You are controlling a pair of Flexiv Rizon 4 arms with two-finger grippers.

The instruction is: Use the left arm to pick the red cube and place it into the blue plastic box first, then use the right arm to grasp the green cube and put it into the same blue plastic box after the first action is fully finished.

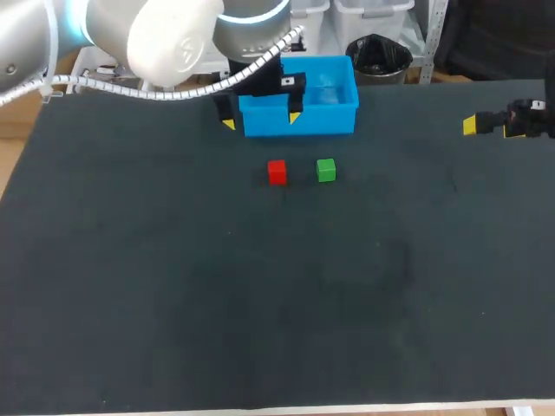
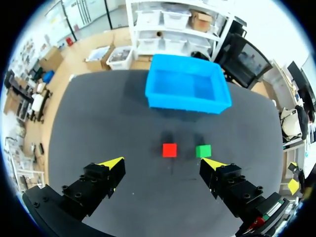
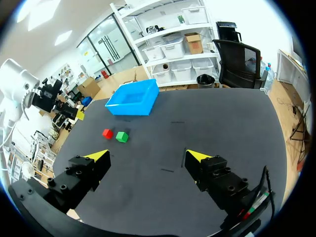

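Near the blue plastic box (image 1: 321,120), the left gripper (image 2: 163,164) hovers, fingers apart, over the small red cube (image 2: 169,149): step one, so next descend and clamp.

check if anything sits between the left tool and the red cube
Nothing visible does: the red cube lies on bare table ahead of the open left tool, with the green cube beside it, apart, and the blue box beyond.
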